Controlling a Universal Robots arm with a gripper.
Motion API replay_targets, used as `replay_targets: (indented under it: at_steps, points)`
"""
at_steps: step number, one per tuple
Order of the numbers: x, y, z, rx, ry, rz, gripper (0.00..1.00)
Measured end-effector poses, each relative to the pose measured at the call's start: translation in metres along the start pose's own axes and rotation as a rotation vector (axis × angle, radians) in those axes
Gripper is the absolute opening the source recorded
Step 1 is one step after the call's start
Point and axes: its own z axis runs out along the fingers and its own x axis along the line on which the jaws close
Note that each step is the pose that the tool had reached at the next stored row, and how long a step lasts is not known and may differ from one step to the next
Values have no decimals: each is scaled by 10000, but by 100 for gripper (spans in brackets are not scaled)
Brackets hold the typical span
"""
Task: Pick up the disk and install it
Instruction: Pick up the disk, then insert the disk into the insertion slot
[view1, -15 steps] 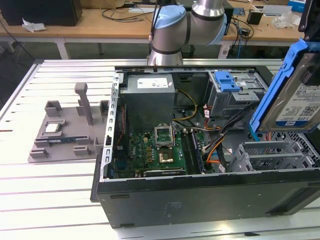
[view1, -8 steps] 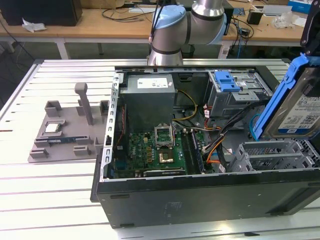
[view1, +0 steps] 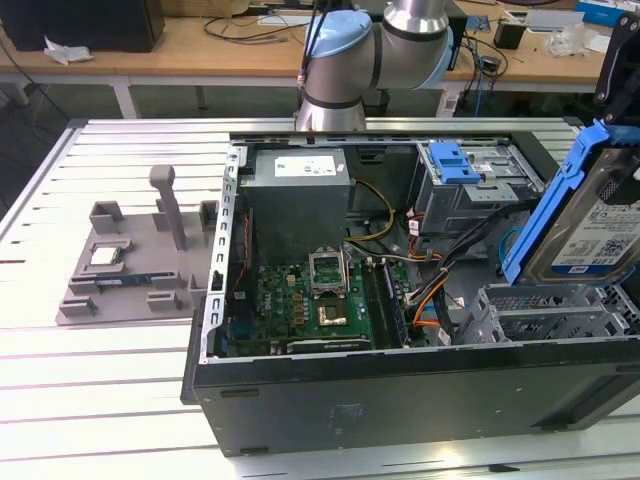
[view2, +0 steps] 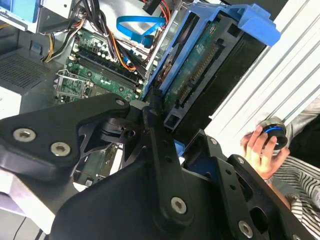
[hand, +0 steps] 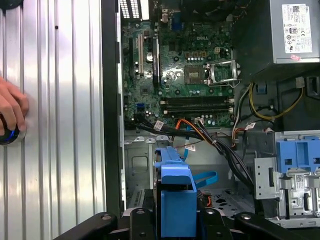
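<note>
In the exterior view the arm (view1: 345, 60) reaches over the open case (view1: 400, 400); the disk (view1: 590, 225) hangs tilted above the case's end at the exterior view's right. In the second wrist view the gripper (view2: 177, 124) has its jaws clamped on the disk's blue bracket; a hand (view2: 255, 150) touches a knob (view2: 274, 134). In the first wrist view, cables (hand: 200, 132) cross between disk and motherboard (hand: 190, 75).

This is a robotics lab or workshop. A robot arm (view1: 375, 50) stands at the far edge of a slotted aluminium table (view1: 60, 380). On the table sits an open computer case (view1: 400, 400) with its motherboard (view1: 290, 310) bare and, at the exterior view's left, a grey parts fixture (view1: 130, 270). On the far side, wooden workbenches (view1: 180, 50) carry loose cables (view1: 240, 25) and a black box (view1: 85, 22).
</note>
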Motion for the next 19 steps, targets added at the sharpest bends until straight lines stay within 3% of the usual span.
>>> replay_targets:
  at_steps: [11, 12, 13, 19]
  points:
    - [0, 0, 2, 0, -1, 0, 36]
    - [0, 1, 10, -3, -67, -4, 36]
    - [0, 0, 25, -5, -131, -7, 36]
    - [0, -6, 152, -18, -138, -7, 36]
